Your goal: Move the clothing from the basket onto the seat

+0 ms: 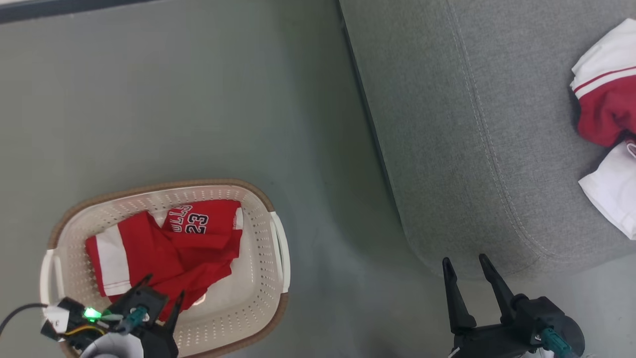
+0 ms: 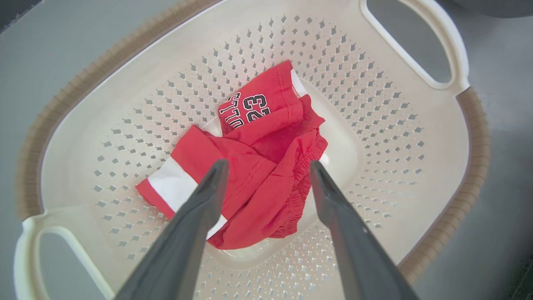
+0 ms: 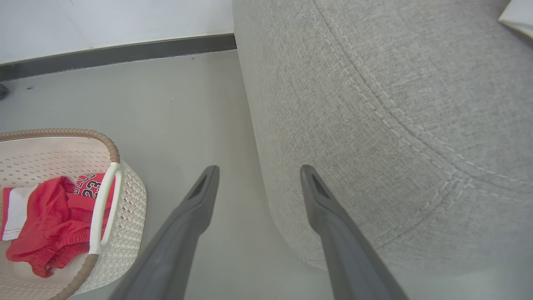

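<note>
The basket (image 1: pixel 271 209) stood on the grey floor (image 1: pixel 198 99), to the left of the seat (image 1: pixel 447 124) and well apart from it. Inside the basket lay a crumpled red garment (image 1: pixel 174 248) with a white band on one side and the number 23 in dark print on the side facing up. It rested on the bottom of the basket, near the middle.

The left gripper (image 2: pixel 267 164) hung over the basket with its two dark fingers spread wide and nothing between them. The tips pointed down at the red fabric, one near the middle of the heap and one near its edge. Whether they touched the cloth, the pictures could not tell.

The right gripper (image 3: pixel 259 168) was low beside the rounded corner of the seat, also with the fingers wide apart and holding nothing. One finger pointed toward the bare floor, the other toward the side of the cushion near the stitched seam.

On the seat, at its far right side in the head view, lay red-and-white garments (image 1: pixel 603 114) – a red piece with a white panel and stripe, and a white piece just beside it.
</note>
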You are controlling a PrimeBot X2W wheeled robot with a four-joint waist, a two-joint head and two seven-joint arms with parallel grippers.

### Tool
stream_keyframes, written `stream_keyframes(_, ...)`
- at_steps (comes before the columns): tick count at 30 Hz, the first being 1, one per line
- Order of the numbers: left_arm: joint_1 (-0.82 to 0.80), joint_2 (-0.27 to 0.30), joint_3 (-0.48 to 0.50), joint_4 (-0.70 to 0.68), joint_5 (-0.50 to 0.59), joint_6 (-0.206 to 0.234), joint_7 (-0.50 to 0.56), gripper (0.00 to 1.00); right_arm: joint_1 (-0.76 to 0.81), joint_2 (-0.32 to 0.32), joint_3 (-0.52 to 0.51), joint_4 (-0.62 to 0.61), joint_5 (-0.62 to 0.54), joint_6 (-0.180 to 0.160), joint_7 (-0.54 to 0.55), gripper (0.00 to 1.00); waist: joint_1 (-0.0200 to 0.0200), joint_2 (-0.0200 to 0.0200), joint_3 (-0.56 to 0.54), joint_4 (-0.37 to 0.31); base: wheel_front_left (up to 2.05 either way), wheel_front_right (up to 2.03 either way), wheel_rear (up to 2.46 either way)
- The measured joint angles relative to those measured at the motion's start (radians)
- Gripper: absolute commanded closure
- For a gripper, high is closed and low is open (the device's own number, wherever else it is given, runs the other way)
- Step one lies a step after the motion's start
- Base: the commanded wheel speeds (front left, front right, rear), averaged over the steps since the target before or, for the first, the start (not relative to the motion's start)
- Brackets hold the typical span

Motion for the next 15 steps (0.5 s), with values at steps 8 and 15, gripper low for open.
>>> stream_keyframes(8,-0.093,0.022,-0.027,0.076,0.016,-0.004,0.076,0.00,-0.009,0.012,0.014,-0.012,-0.003,0.003,0.000,0.00,0.0000,0.0000,0.073,-0.036,0.00,0.00,0.00)
stream_keyframes(15,-0.157,0.050,-0.039,0.139,0.044,-0.007,0.137,0.00,-0.032,0.024,0.034,-0.032,-0.010,0.004,0.000,0.00,0.0000,-0.0001,0.131,-0.068,0.00,0.00,0.00)
